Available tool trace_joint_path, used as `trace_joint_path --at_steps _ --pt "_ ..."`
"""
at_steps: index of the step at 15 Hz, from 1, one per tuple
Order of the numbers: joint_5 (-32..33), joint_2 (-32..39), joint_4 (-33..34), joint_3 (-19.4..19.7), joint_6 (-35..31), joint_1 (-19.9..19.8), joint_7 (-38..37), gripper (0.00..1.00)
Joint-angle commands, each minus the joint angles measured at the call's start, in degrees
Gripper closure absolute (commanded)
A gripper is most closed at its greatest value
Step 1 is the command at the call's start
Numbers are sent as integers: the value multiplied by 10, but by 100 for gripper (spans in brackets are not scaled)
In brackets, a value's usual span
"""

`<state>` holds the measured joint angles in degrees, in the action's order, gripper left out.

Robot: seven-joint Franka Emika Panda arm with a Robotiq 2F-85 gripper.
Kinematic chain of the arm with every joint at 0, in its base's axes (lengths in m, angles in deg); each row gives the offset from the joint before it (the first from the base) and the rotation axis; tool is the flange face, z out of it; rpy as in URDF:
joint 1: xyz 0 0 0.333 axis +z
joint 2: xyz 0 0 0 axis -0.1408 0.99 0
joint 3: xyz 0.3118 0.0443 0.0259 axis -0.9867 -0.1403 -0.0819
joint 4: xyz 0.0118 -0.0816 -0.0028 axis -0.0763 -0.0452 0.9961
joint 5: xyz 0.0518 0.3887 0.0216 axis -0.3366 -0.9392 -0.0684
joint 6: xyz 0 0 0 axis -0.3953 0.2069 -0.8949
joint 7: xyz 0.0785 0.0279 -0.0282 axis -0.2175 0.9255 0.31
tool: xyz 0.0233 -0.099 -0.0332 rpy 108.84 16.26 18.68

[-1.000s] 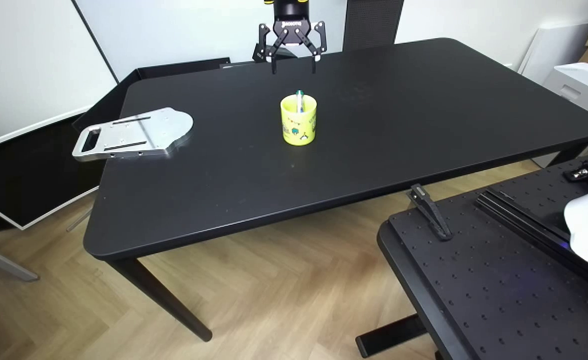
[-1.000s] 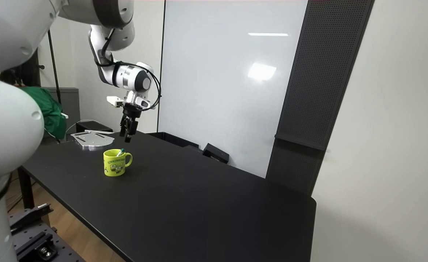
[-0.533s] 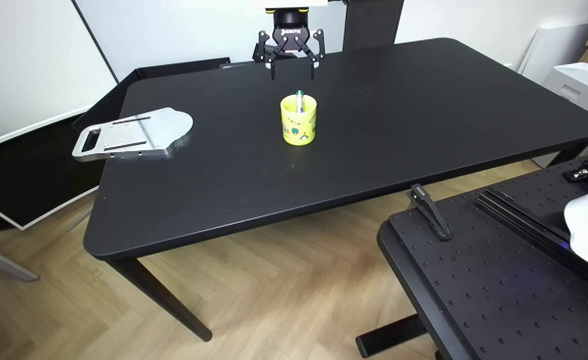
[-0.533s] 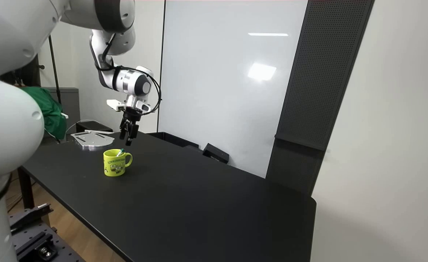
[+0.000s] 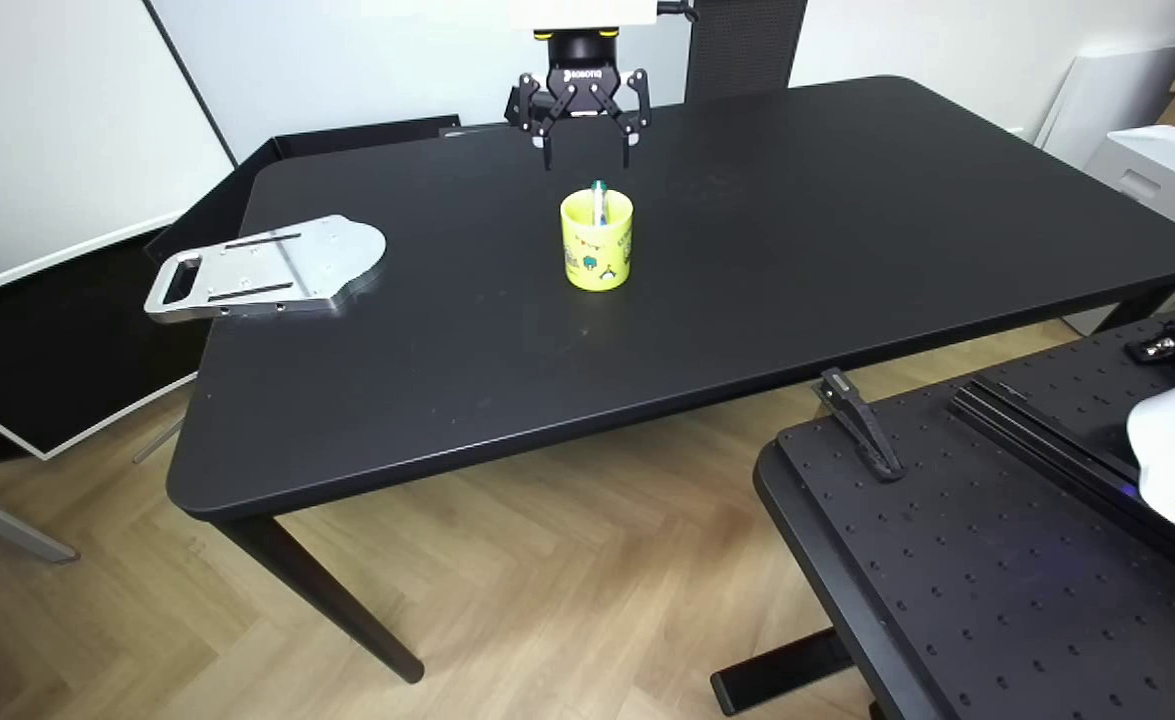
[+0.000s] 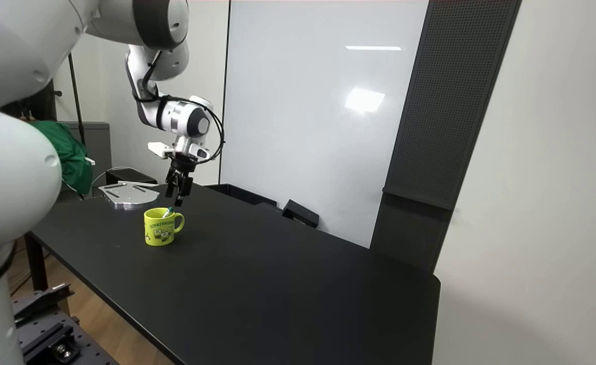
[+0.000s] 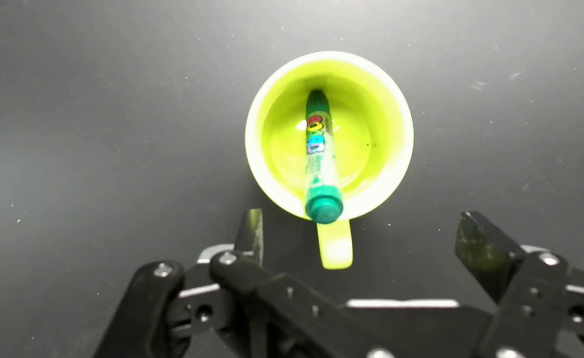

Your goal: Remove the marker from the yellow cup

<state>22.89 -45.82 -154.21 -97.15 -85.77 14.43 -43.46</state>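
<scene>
Marker (image 7: 321, 159) in yellow cup (image 5: 597, 262), well in from tbl (image 5: 797, 220) edges & corners; gripper (image 5: 587, 163) spread, nothing held, lower & nearer cup vs a sec ago, so prob. approach, pre-grasp.

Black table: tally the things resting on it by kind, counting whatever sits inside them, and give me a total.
Yellow cup: 1
Green marker, leaning inside the cup: 1
Flat silvery piece with a slot: 1
Total: 3
</scene>
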Motion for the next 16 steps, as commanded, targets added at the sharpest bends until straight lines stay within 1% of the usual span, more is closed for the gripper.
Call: trace_joint_path --at_steps 1,6,7,8,9,10,16 --pt "2 13 18 8 4 8 -1 0" --pt "1 18 17 8 2 7 2 0" --pt "0 18 15 8 -4 7 3 25" --pt "1 18 15 9 -5 8 2 27" --pt "1 18 16 9 -6 8 1 33" --pt "1 18 16 9 -7 8 1 42" --pt "-5 15 16 9 -4 5 -1 83"
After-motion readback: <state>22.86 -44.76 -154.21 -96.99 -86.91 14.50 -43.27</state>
